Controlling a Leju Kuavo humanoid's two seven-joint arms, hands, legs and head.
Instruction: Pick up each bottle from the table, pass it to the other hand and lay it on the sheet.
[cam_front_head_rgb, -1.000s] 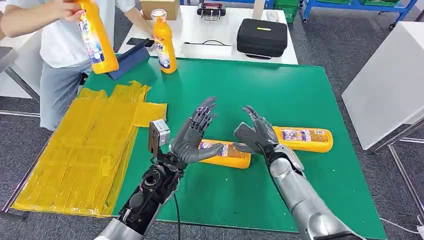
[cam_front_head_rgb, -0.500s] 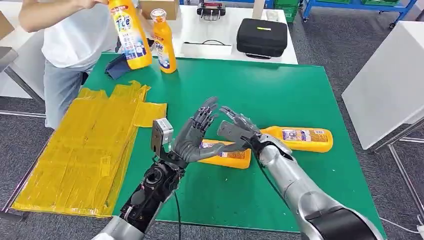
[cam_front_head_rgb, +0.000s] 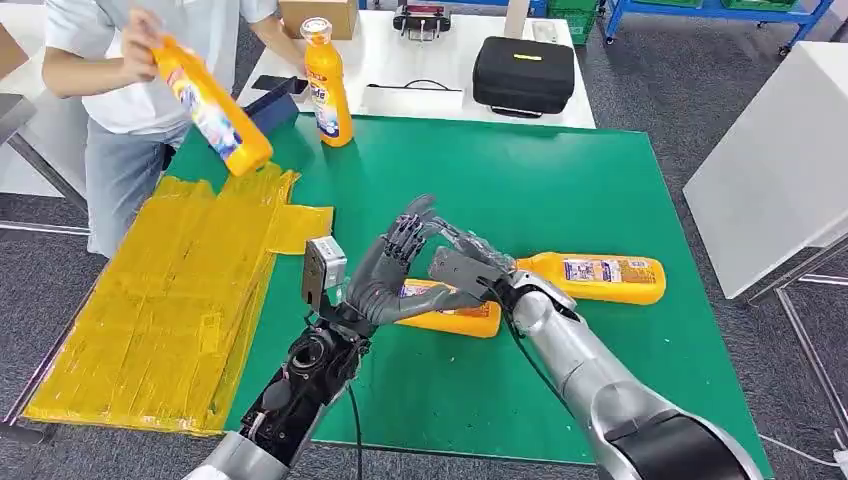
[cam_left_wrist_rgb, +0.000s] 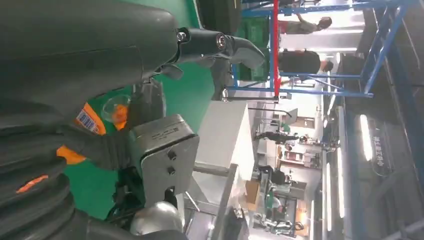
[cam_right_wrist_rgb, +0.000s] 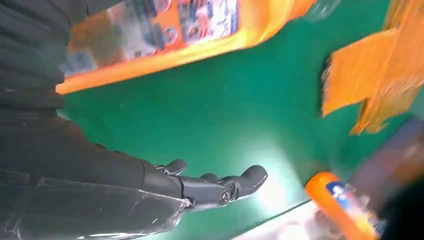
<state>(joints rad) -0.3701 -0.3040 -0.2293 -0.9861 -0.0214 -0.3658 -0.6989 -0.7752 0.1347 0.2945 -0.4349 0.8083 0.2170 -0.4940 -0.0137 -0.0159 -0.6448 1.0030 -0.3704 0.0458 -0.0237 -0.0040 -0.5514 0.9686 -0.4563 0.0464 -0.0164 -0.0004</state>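
An orange bottle (cam_front_head_rgb: 455, 317) lies on its side on the green table (cam_front_head_rgb: 560, 180), under both my hands; it also shows blurred in the right wrist view (cam_right_wrist_rgb: 150, 35). My left hand (cam_front_head_rgb: 388, 270) hovers over its left end with fingers spread upward, holding nothing. My right hand (cam_front_head_rgb: 464, 263) is close against it with fingers stretched out (cam_right_wrist_rgb: 220, 185), also empty. A second bottle (cam_front_head_rgb: 600, 277) lies to the right. A third bottle (cam_front_head_rgb: 327, 85) stands upright at the far edge. A person holds another bottle (cam_front_head_rgb: 212, 105) tilted above the yellow sheet (cam_front_head_rgb: 160, 300).
The person (cam_front_head_rgb: 130, 90) stands at the table's far left corner. Behind the green table a white table carries a black case (cam_front_head_rgb: 524, 72) and a cardboard box (cam_front_head_rgb: 320, 15). A dark blue object (cam_front_head_rgb: 268, 108) lies by the upright bottle. A white panel (cam_front_head_rgb: 780, 150) stands to the right.
My right hand has swung left until it is close against my left hand, above the lying bottle. The person has swung their bottle about and now tilts it above the sheet.
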